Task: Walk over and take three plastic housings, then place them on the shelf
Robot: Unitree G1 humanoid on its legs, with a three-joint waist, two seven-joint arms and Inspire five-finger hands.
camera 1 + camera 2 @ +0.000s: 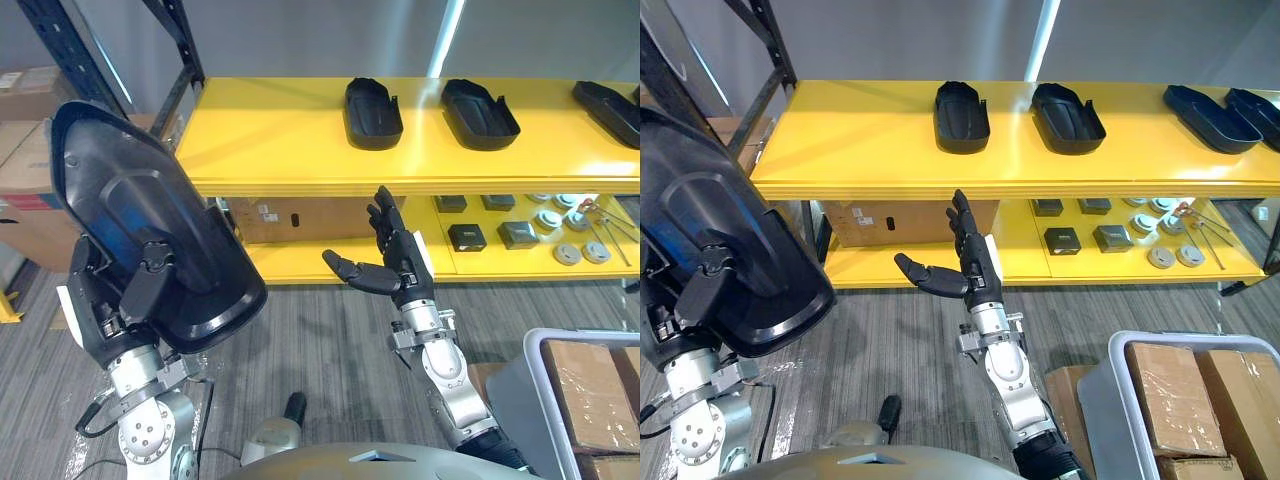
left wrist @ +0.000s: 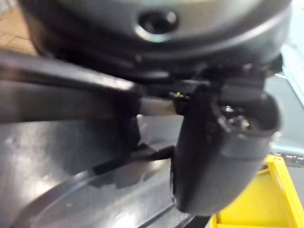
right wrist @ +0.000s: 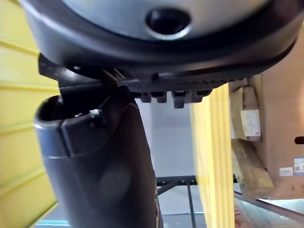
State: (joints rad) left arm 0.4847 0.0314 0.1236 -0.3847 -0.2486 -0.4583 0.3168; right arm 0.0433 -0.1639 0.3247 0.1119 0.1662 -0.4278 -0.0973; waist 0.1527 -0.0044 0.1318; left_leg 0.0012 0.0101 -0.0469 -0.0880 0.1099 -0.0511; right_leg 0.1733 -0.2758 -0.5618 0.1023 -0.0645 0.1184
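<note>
A large black plastic housing point(image 1: 150, 210) stands tilted at the left, held up in front of the shelf's left end. My left hand point(image 1: 105, 320) is shut on its lower edge, with the thumb point(image 2: 218, 156) pressed on its glossy face. Several more black housings lie on the yellow shelf's top level point(image 1: 280, 130), two of them side by side point(image 1: 373, 112) point(image 1: 480, 113) and others at the far right point(image 1: 1205, 118). My right hand point(image 1: 400, 262) is raised before the lower shelf level, open and holding nothing, its thumb point(image 3: 104, 171) stretched out sideways.
The lower shelf level holds a cardboard box point(image 1: 290, 218), small dark blocks point(image 1: 467, 236) and grey round discs point(image 1: 568, 254). A grey bin point(image 1: 535, 385) with wrapped cardboard boxes stands at the lower right. Blue rack posts point(image 1: 70, 50) rise at the left.
</note>
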